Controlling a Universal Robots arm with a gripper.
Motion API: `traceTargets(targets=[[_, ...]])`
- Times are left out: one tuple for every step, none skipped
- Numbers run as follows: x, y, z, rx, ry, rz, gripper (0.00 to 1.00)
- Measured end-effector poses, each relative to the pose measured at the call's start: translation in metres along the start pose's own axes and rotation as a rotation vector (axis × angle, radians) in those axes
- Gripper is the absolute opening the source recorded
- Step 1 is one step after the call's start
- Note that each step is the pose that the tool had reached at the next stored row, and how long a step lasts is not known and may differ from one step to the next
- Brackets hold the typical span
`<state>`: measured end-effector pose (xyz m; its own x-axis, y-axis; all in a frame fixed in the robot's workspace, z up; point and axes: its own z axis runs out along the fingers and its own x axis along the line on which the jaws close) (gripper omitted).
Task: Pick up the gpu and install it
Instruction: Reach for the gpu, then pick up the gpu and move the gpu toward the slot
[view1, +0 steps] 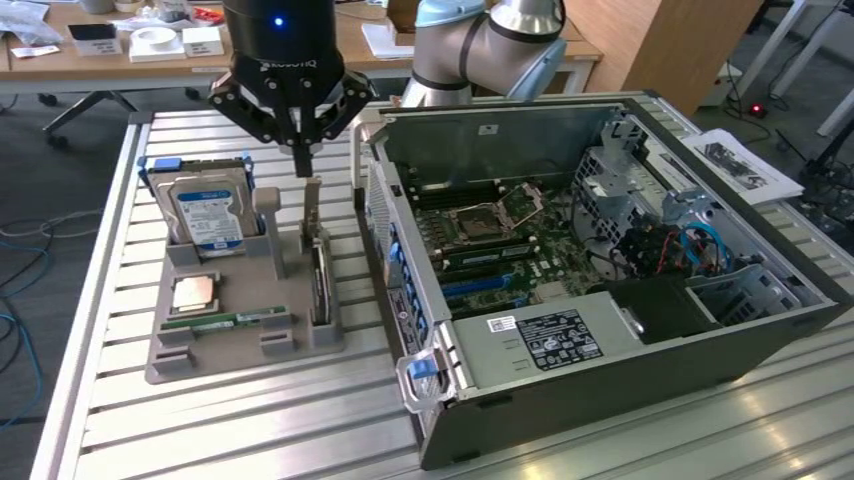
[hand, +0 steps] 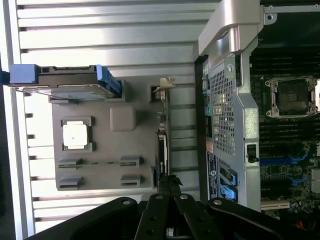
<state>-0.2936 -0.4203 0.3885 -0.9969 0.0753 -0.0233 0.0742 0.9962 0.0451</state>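
Observation:
The gpu (view1: 318, 262) stands on its long edge in a slot of the grey holder tray (view1: 240, 352), with its pale end bracket pointing up. My gripper (view1: 303, 165) hangs straight over the card's body, its fingers pressed together and shut. The fingertips are well above the top of the bracket, and they touch nothing. In the wrist view the gpu (hand: 162, 137) shows edge-on as a thin dark strip, and the gripper (hand: 169, 181) shows at one end of it.
The tray also holds a hard drive (view1: 207, 212) with a blue label, a CPU (view1: 196, 291) and a RAM stick (view1: 227, 321). At the exterior view's right an open computer case (view1: 627, 330) lies on its side with the motherboard (view1: 494, 235) exposed. Everything rests on a slatted metal table (view1: 240, 430).

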Motion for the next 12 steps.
traceTargets(targets=[[0.0005,0.0000,0.0003,-0.0001,-0.0001,0.000,0.11],[0.0011,-0.0001,0.0005,-0.0001,0.0000,0.000,0.11],[0.0013,-0.0001,0.0005,0.0000,0.0000,0.000,0.11],[0.0013,-0.0001,0.0005,0.0001,0.0001,0.000,0.11],[0.0014,-0.0001,0.0005,0.0001,0.0001,0.000,0.11],[0.0014,-0.0001,0.0005,0.0000,0.0000,0.000,0.11],[0.0014,-0.0001,0.0005,0.0000,0.0001,0.000,0.11],[0.0014,-0.0001,0.0006,0.0000,0.0000,0.000,0.11],[0.0014,-0.0001,0.0005,0.0000,0.0001,0.000,0.11],[0.0014,-0.0001,0.0005,0.0001,0.0000,0.000,0.11],[0.0014,-0.0001,0.0005,0.0000,0.0001,0.000,0.11],[0.0014,-0.0001,0.0005,0.0000,0.0001,0.000,0.11]])
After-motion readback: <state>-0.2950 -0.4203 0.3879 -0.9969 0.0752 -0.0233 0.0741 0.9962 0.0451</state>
